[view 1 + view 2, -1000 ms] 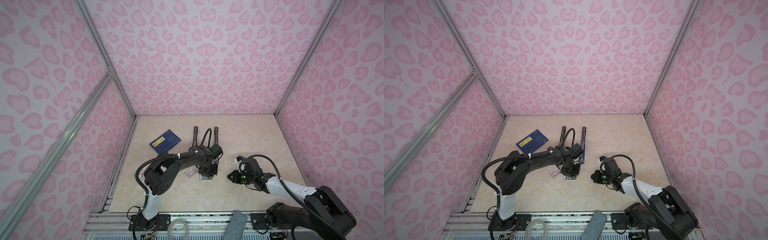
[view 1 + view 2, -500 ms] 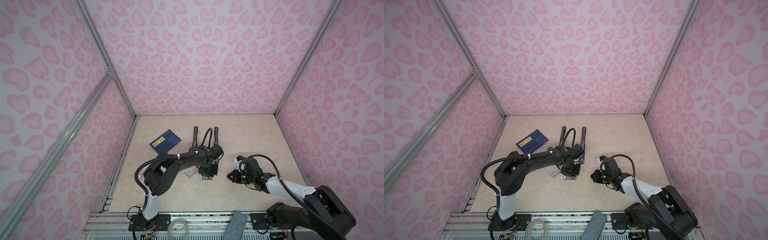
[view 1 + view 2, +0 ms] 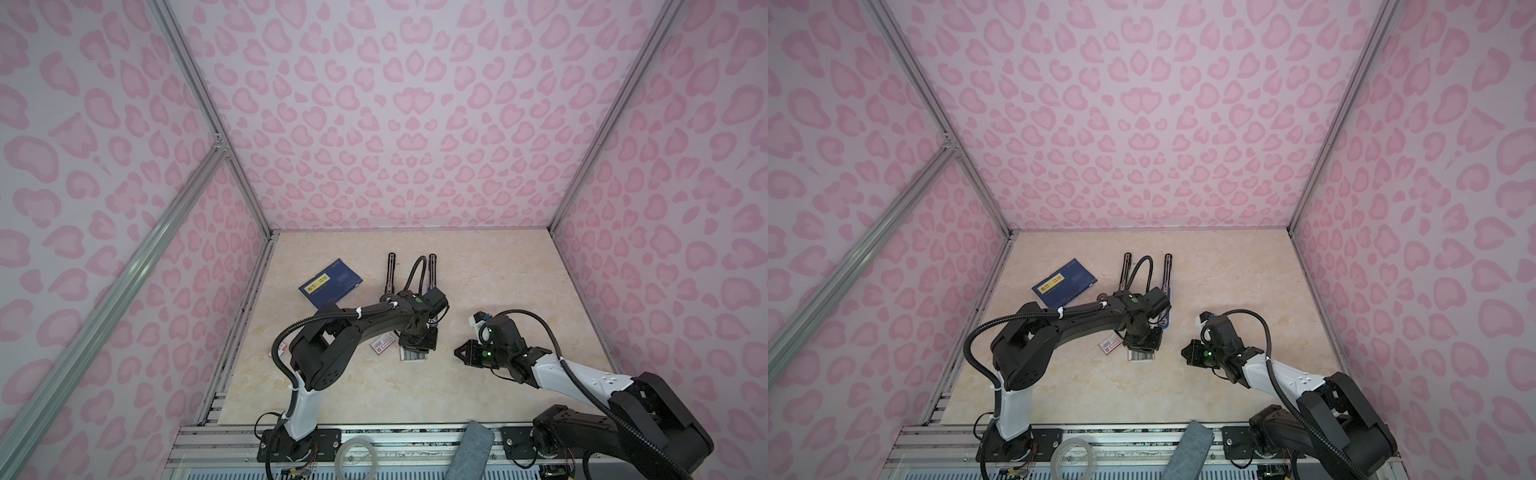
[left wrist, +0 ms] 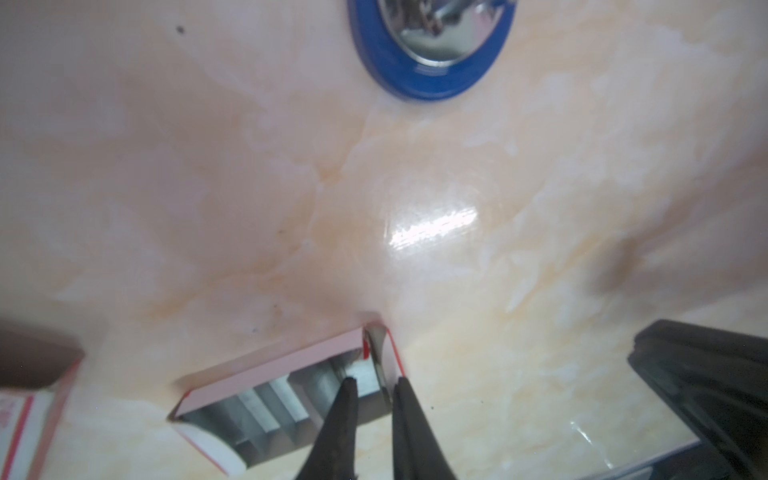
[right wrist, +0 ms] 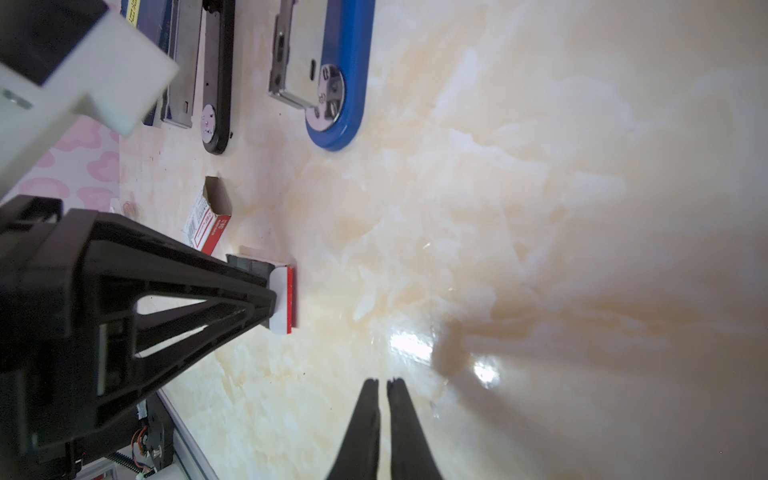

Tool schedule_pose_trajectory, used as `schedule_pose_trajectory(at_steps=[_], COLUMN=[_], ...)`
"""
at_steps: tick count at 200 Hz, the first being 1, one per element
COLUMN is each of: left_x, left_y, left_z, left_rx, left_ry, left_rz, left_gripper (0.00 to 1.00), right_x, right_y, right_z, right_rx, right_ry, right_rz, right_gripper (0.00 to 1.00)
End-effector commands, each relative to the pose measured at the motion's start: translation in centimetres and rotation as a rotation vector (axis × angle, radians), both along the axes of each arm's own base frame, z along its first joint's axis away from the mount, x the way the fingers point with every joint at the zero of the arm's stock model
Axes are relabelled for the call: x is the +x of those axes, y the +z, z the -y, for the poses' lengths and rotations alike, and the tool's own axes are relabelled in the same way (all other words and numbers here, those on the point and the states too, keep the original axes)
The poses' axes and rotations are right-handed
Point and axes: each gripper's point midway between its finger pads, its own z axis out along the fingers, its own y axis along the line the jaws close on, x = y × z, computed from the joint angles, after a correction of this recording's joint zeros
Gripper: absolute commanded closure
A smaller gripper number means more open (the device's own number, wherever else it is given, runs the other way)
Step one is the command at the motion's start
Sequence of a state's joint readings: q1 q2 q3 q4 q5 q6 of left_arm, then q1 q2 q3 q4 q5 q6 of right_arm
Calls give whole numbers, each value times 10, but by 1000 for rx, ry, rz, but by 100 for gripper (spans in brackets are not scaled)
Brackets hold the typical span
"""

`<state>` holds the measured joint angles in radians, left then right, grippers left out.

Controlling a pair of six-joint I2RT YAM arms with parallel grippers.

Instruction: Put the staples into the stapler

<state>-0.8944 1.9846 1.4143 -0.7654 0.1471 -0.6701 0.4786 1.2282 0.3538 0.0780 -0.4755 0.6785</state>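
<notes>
The staples (image 4: 266, 399) lie as grey strips in a small white red-edged tray (image 3: 415, 356) (image 3: 1142, 355) at mid-table. My left gripper (image 4: 376, 380) (image 3: 413, 349) points down into it. One finger is inside the tray and the other is outside its side wall. The jaws are nearly closed on the outermost strip and that wall. A blue stapler (image 5: 343, 83) (image 4: 428, 83) and a black stapler (image 5: 216, 83) lie opened just behind. My right gripper (image 5: 381, 380) (image 3: 458, 351) hovers shut and empty over bare table to the right.
A white red-labelled box (image 3: 382, 343) (image 5: 205, 226) lies left of the tray, under the left arm. A dark blue booklet (image 3: 330, 284) (image 3: 1065, 282) sits at the back left. A tape roll (image 3: 357, 457) and a grey cloth (image 3: 471, 455) rest on the front rail.
</notes>
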Motion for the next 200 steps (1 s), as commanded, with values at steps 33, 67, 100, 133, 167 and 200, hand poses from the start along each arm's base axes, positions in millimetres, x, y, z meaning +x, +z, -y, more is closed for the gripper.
schedule_pose_trajectory(at_steps=[33, 67, 100, 133, 167, 200], left_x=[-2, -3, -4, -3, -3, -2], left_y=[3, -3, -5, -6, -6, -5], left_z=[-13, -11, -5, 0, 2, 4], left_rx=[44, 52, 44, 44, 49, 58], left_ry=[21, 10, -5, -19, -28, -40], left_rz=[10, -6, -18, -18, -17, -13], left_gripper=[80, 81, 82, 82, 82, 81], right_x=[0, 0, -1, -1, -2, -2], right_y=[-1, -1, -1, -2, -3, -4], right_z=[-2, -1, 0, 0, 1, 1], right_rx=[10, 13, 11, 10, 8, 9], right_ry=[4, -1, -4, -3, -3, -2], right_rz=[-2, 3, 1, -1, -3, -6], right_gripper=[89, 89, 89, 89, 89, 89])
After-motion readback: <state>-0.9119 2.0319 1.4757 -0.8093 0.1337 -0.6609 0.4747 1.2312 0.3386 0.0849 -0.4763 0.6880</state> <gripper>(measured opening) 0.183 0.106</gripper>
